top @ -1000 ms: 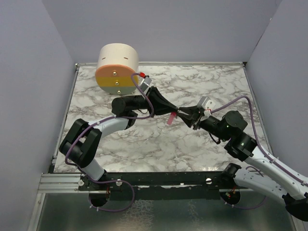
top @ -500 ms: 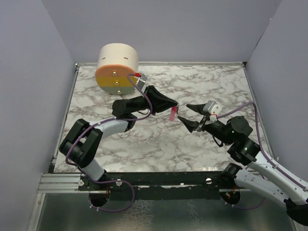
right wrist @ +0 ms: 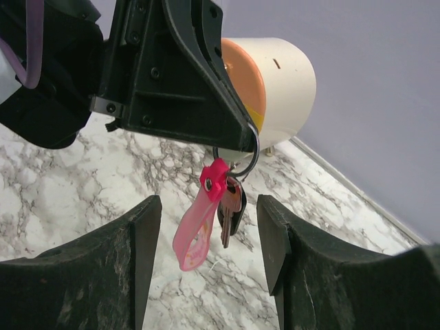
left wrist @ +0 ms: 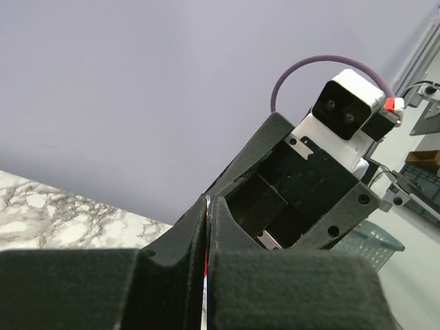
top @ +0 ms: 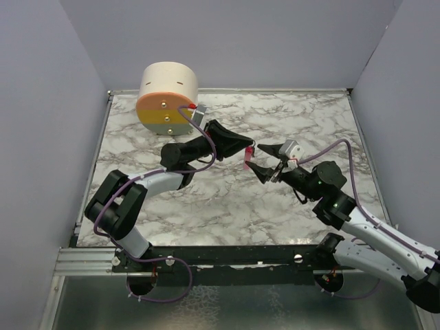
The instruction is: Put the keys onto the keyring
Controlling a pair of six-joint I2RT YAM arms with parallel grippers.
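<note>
My left gripper (top: 250, 146) is shut on the keyring (right wrist: 256, 157), a thin dark wire ring, and holds it above the table. From the ring hang a bright pink strap tag (right wrist: 196, 227) and the keys (right wrist: 232, 204), one copper and one black-headed. In the top view the pink piece (top: 246, 160), the ring and a dark key show. My right gripper (top: 256, 159) is open and faces the left one, with a finger on each side of the hanging bunch and not touching it (right wrist: 210, 254). In the left wrist view my shut fingers (left wrist: 172, 275) show only a thin red sliver between them.
A cream cylinder with an orange and yellow front (top: 167, 100) stands at the far left corner of the marble table (top: 309, 124), behind the left gripper; it also shows in the right wrist view (right wrist: 278, 89). Grey walls close in the table on three sides.
My right gripper drew back to the right and opened, then came forward again around the hanging bunch. My left gripper lifted the ring slightly toward the far side.
</note>
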